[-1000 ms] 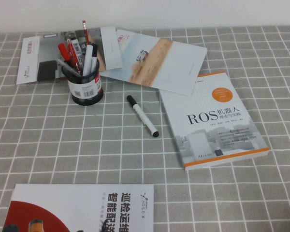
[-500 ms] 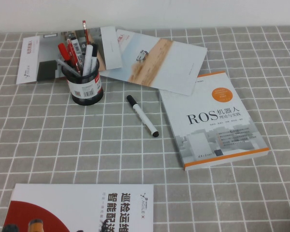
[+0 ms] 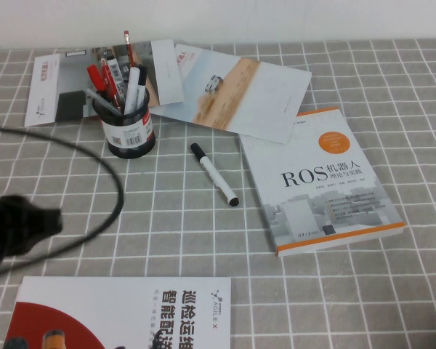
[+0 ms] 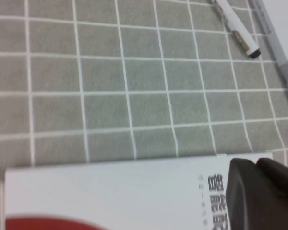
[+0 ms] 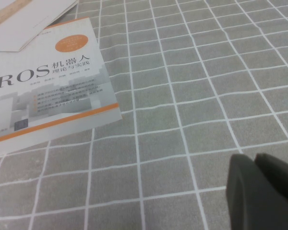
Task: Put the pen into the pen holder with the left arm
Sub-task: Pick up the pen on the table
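Note:
The pen (image 3: 214,174), white with a black cap, lies flat on the grey checked cloth between the pen holder and a book; it also shows in the left wrist view as the pen (image 4: 236,29). The pen holder (image 3: 128,127), a black mesh cup with a barcode label, stands upright at the back left with several pens in it. My left gripper (image 3: 51,222) reaches in from the left edge, shut and empty, well short of the pen, trailing a black cable loop (image 3: 112,185). From its wrist the left gripper (image 4: 255,164) hangs over a brochure's edge. My right gripper (image 5: 254,159) is shut over bare cloth.
A ROS book (image 3: 323,182) lies right of the pen. A white and red brochure (image 3: 123,313) lies at the near edge under the left arm. Leaflets (image 3: 236,91) lie spread behind the holder. Open cloth lies between the left gripper and the pen.
The left arm with its cable has come into the high view from the left edge, moving towards the middle. The pen, holder and book have not moved.

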You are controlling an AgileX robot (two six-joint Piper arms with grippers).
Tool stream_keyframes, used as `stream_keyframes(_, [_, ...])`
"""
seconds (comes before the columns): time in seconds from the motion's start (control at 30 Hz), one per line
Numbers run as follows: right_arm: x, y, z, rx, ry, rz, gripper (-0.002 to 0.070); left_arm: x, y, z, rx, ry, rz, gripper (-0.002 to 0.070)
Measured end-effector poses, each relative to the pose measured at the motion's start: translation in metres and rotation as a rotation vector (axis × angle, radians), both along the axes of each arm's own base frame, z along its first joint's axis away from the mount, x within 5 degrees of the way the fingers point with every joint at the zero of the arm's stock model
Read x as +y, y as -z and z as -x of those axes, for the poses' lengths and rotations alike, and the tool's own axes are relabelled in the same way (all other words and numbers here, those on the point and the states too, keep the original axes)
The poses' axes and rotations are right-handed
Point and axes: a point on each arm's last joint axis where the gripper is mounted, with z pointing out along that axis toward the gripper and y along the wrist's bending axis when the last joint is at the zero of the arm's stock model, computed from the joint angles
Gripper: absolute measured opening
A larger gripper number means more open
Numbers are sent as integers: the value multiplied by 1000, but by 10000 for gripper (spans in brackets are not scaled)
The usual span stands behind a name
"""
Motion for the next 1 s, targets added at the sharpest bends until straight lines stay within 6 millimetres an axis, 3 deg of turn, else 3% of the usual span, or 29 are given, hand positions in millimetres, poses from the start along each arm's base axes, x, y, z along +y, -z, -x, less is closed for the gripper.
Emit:
stream_keyframes(0.13, [0,0,0,0,0,0,-15,-15,-2,-35,43,62,-14,-3])
stream_keyframes(0.4, [0,0,0,0,0,0,-15,-80,0,-90,91,222,-99,-3])
stream_keyframes(0.7, [0,0,0,0,0,0,-15,-160,19,-131,162,319,-226,-3])
stream_keyframes(1.0, [0,0,0,0,0,0,-15,-214,34,-168,280,320,-264,-3])
